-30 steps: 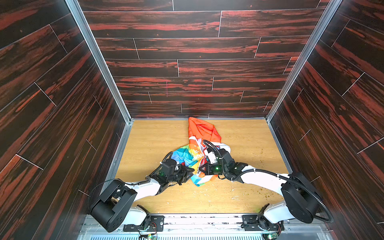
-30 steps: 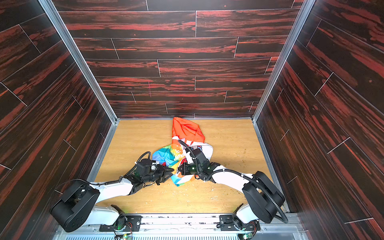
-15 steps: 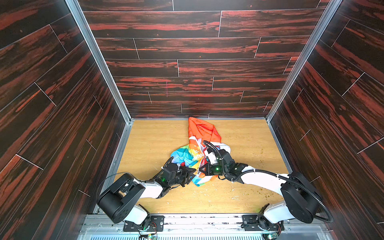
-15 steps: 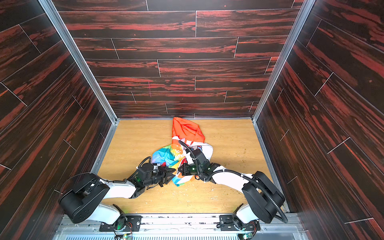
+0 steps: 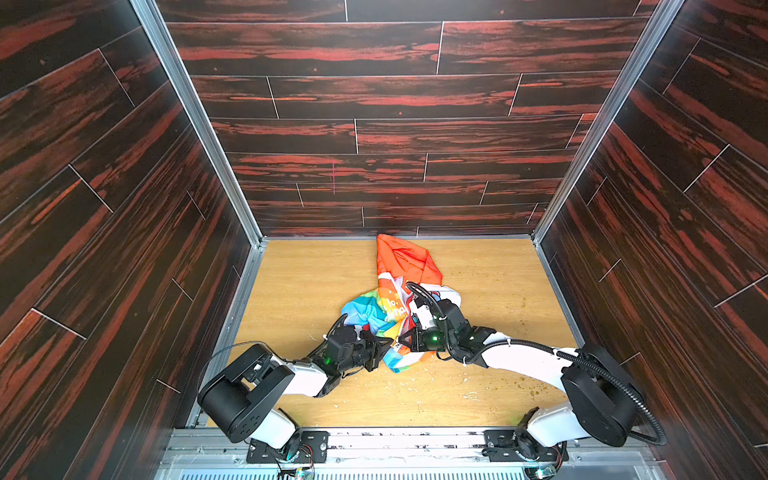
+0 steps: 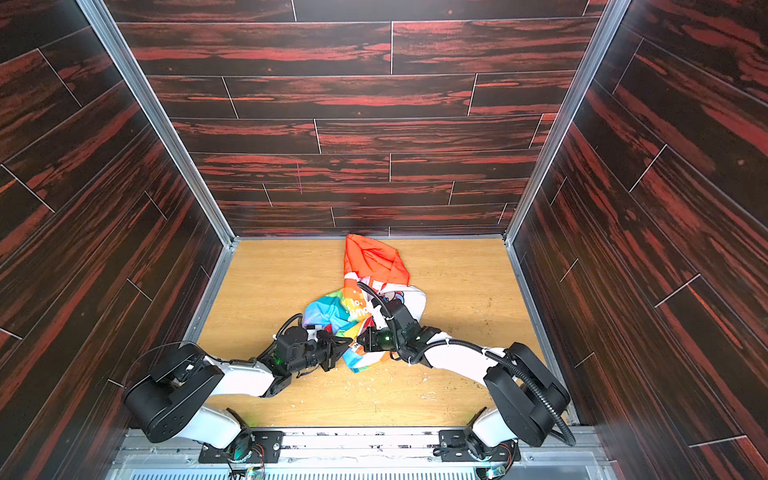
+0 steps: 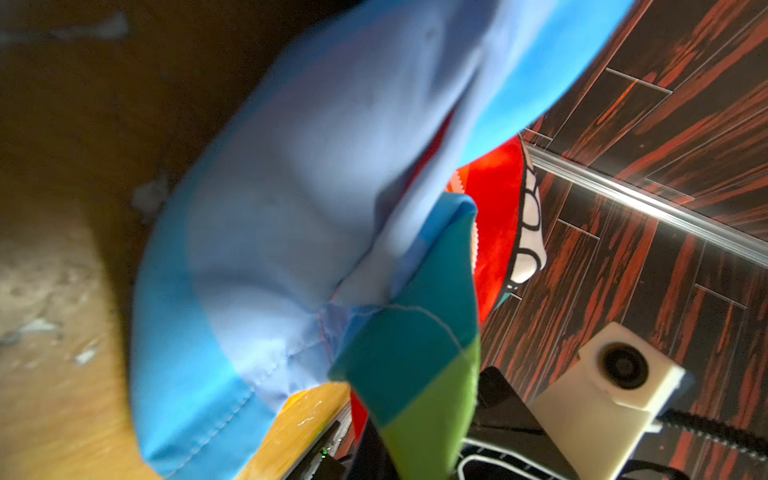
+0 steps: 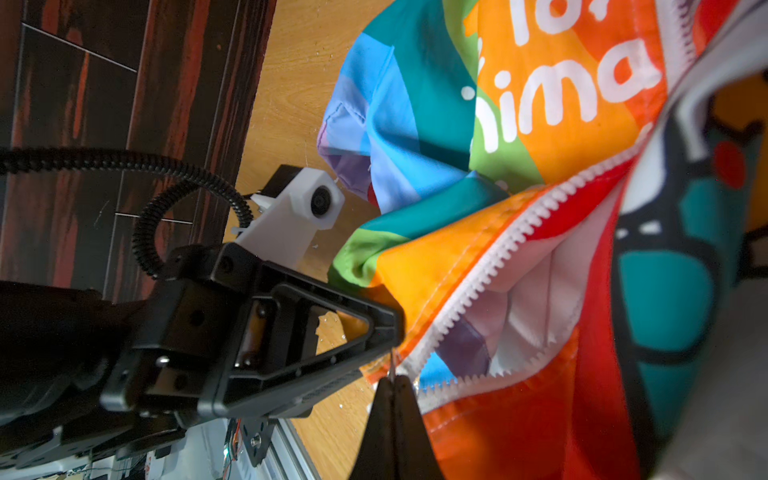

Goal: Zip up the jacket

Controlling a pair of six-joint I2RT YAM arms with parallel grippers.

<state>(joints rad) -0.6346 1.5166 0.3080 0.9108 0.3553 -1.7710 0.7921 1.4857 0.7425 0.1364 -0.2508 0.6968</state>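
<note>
the small thin hooded jacket, orange hood, white printed body and rainbow panels, lies bunched in the middle of the pale wooden floor, hood towards the back wall; the left gripper is clamped on the orange hem beside the white plastic zip, likely to anchor it; the right gripper is pinched together on a thin metal sliver at the zip's foot, seemingly the pull; the teeth gape apart above, so nothing is zipped yet.

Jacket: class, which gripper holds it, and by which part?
Both. The right gripper pinches what looks like the zipper pull at the jacket's bottom edge; the left gripper is shut on the orange hem beside it.
</note>
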